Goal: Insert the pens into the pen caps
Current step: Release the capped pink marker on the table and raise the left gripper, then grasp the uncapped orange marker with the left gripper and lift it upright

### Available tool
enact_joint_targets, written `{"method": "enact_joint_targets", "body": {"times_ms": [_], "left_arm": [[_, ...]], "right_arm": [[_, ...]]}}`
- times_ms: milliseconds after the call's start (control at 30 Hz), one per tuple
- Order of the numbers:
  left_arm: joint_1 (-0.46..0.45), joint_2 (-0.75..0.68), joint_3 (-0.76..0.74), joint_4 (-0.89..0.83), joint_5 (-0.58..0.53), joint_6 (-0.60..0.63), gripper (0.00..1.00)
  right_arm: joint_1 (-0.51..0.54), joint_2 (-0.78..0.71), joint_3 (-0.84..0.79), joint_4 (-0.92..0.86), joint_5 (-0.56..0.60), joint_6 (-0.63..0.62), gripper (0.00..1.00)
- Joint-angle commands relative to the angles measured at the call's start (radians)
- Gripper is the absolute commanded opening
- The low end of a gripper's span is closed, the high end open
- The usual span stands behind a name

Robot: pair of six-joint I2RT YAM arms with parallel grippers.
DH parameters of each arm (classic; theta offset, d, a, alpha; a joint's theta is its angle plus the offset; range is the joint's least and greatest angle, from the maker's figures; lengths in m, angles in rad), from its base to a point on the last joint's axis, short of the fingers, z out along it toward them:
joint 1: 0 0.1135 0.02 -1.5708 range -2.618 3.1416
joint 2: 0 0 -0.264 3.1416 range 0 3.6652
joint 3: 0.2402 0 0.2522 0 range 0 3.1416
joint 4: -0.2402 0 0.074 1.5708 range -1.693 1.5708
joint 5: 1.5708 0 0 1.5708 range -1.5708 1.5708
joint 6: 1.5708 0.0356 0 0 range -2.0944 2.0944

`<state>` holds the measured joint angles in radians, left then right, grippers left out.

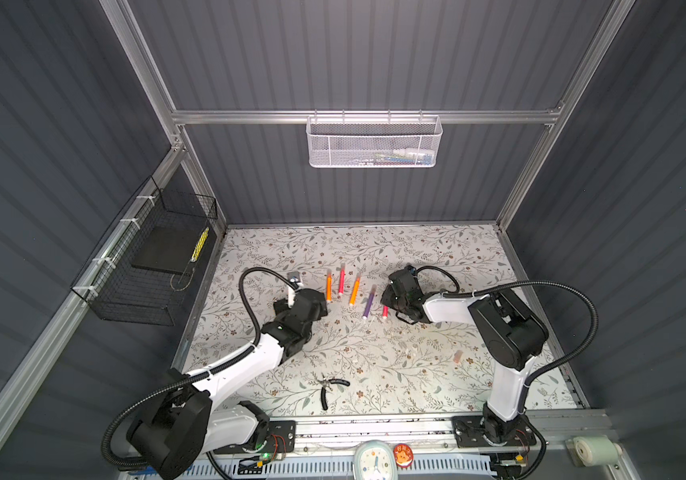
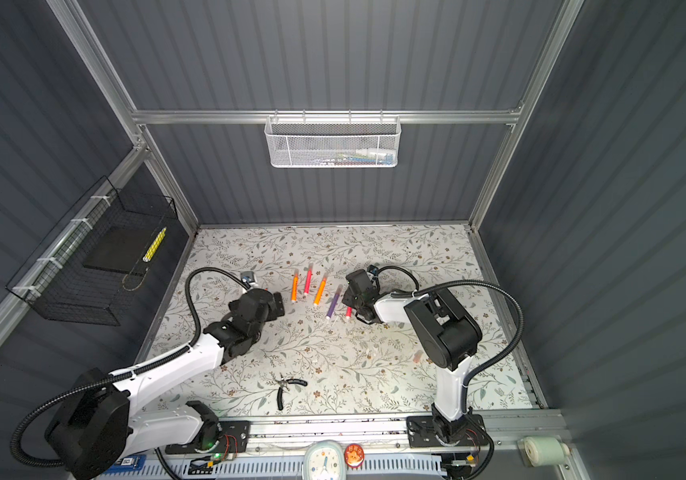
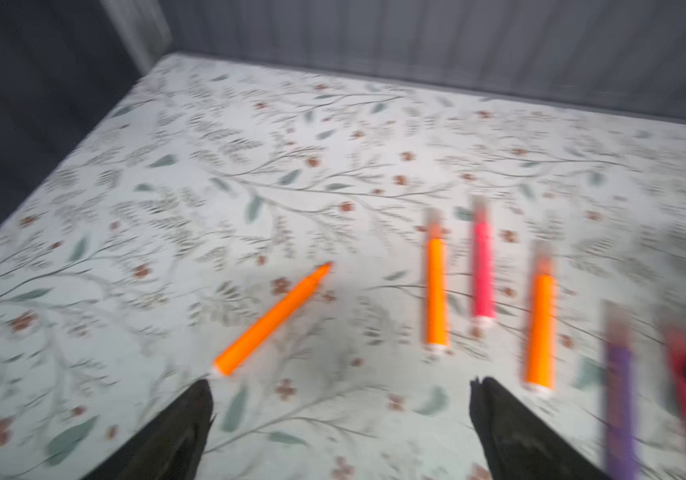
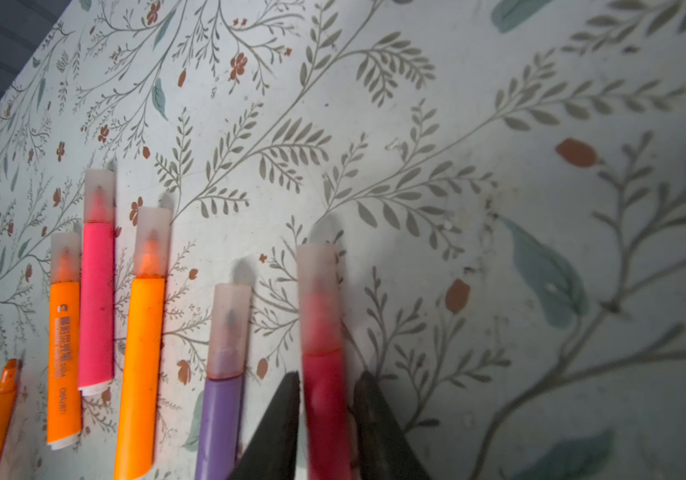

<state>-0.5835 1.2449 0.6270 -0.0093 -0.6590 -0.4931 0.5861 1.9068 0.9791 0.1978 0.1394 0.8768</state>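
The left gripper (image 3: 342,382) is standing wide open with nothing between its fingers (image 3: 191,415). An uncapped orange pen (image 3: 272,318) is lying on the floral table (image 3: 208,166), its blunt end just beyond one fingertip. The right gripper (image 4: 329,374) is bracketing the red pen (image 4: 326,407) closely, one finger on each side of the barrel, though blur is leaving it unclear whether they are pressing it. This pen's translucent cap (image 4: 318,282) is projecting past the fingertips. Beside those fingers, the capped purple pen (image 4: 220,415), yellow-orange pen (image 4: 141,365), pink pen (image 4: 96,299) and labelled orange pen (image 4: 65,365) are lying in a row. A loose pale-pink cap (image 1: 457,356) is lying well apart from both grippers.
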Motion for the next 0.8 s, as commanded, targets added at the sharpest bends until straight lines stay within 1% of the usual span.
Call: {"method": "enact_joint_targets", "body": {"times_ms": [0, 67, 167, 233, 367, 467, 600, 767], "left_arm": [[0.045, 0.066, -0.010, -0.111, 0.000, -0.038, 0.99], [0.059, 0.152, 0.065, -0.169, 0.009, -0.044, 0.99], [0.103, 0.262, 0.149, -0.226, 0.048, -0.046, 0.99], [0.138, 0.312, 0.181, -0.240, 0.079, -0.042, 0.99], [0.199, 0.372, 0.234, -0.285, 0.117, -0.040, 0.99], [0.225, 0.415, 0.279, -0.305, 0.136, -0.012, 0.99], [0.242, 0.502, 0.341, -0.338, 0.214, 0.017, 0.94], [0.252, 0.555, 0.377, -0.369, 0.258, 0.025, 0.83]], "right_arm": [[0.002, 0.016, 0.010, -0.093, 0.019, -0.004, 0.34], [0.003, 0.021, 0.015, -0.095, 0.010, 0.001, 0.35], [0.003, 0.026, 0.016, -0.095, 0.001, 0.011, 0.36], [0.002, 0.017, 0.010, -0.094, 0.001, 0.017, 0.40], [0.004, -0.023, -0.009, -0.090, -0.004, 0.013, 0.50], [0.006, -0.068, -0.024, -0.097, -0.004, 0.007, 0.54], [0.006, -0.146, -0.065, -0.098, 0.005, 0.001, 0.61], [0.012, -0.256, -0.116, -0.105, 0.037, -0.018, 0.67]]}}
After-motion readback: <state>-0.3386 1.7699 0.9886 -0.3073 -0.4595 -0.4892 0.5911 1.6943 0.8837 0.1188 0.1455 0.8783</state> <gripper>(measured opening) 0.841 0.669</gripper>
